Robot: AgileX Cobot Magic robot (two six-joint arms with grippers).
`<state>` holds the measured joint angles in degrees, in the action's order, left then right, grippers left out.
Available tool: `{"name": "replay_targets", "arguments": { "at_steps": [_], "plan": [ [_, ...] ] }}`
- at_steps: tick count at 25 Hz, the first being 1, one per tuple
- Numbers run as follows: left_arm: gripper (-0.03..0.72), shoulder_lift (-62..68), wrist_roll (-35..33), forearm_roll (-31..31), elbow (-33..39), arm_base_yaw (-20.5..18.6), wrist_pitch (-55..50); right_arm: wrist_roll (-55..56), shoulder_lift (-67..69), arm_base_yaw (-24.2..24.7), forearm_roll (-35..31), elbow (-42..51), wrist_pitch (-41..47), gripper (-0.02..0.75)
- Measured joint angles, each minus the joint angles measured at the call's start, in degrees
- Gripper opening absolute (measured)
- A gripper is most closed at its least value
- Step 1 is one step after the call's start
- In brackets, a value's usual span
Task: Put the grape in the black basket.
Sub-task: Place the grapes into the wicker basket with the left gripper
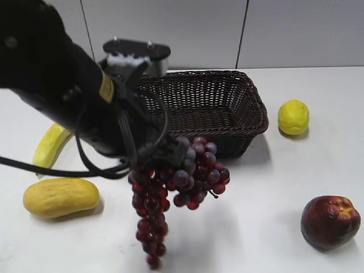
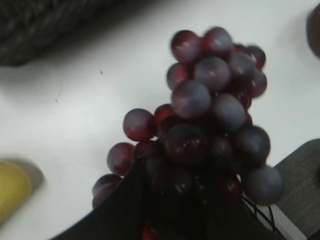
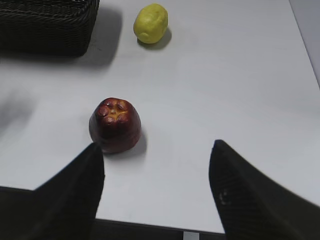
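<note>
- Nearest the camera, above the bench [image 1: 256, 227], the grape [image 1: 176, 187] is held clear, clenched in the left end effector [image 1: 156, 156] so it can be carried.
- Behind it, the basket [image 1: 227, 108] is seen without the grape inside.
- The right end effector [image 3: 155, 195] is spread wide, grasping nothing.

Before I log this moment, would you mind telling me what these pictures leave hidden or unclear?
- Left end effector: exterior view, its fingertips are buried in the grape; left wrist view shows only dark blurred fingers.
- Basket: its floor is partly hidden by the arm in the exterior view; cut off by the edge in both wrist views.
- Banana: partly behind the arm.
</note>
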<state>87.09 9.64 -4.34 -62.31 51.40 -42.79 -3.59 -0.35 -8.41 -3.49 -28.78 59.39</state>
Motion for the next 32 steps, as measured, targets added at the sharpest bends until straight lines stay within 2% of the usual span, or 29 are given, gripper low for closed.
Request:
{"name": "replay_targets", "arguments": {
  "at_steps": [6,12,21,24,32],
  "plan": [
    [0.164,-2.8,-0.3,7.7,-8.2,0.0,-1.9,0.0,0.0,0.0,0.0,0.0,0.0,0.499],
    [0.161,-2.9,-2.3,19.7,-15.9,0.0,-0.7,0.0,0.0,0.0,0.0,0.0,0.0,0.499],
    [0.156,1.6,-2.7,41.3,-18.4,-0.5,15.7,0.0,0.0,0.0,0.0,0.0,0.0,0.499],
    [0.156,5.4,-2.9,43.8,-18.4,-1.6,18.5,0.0,0.0,0.0,0.0,0.0,0.0,0.499],
    [0.153,14.4,-2.9,45.2,-18.4,-7.1,19.6,0.0,0.0,0.0,0.0,0.0,0.0,0.499]
  ]
}}
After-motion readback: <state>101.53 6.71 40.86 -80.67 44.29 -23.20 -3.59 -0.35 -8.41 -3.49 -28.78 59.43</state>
